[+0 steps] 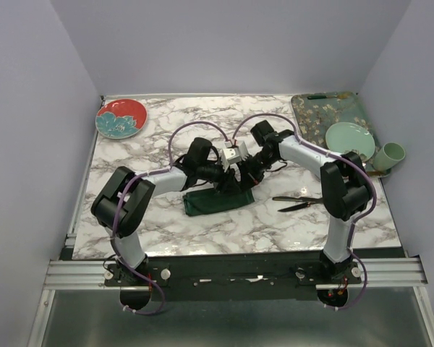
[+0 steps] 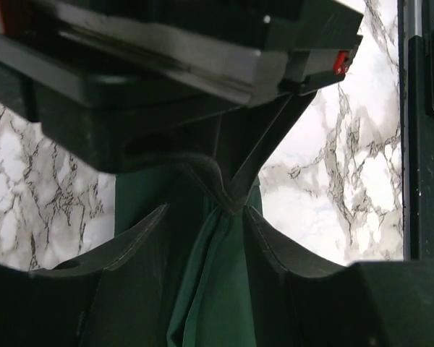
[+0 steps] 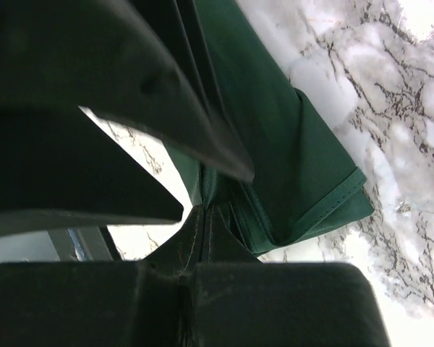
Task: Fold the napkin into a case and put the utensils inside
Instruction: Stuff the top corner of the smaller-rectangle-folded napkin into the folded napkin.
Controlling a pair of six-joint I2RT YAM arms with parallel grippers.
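A white marble-patterned table (image 1: 166, 231) stands enclosed by plain pale lilac walls (image 1: 231, 43), evenly lit

My left arm (image 1: 159, 179): stretched toward my right gripper (image 3: 202, 211). My left gripper (image 2: 205, 211): jaws partly apart. My right arm (image 1: 304, 150): bent inward. Right gripper: jaws closed, pinching the napkin (image 3: 296, 144), just ahead of my left fingertips.
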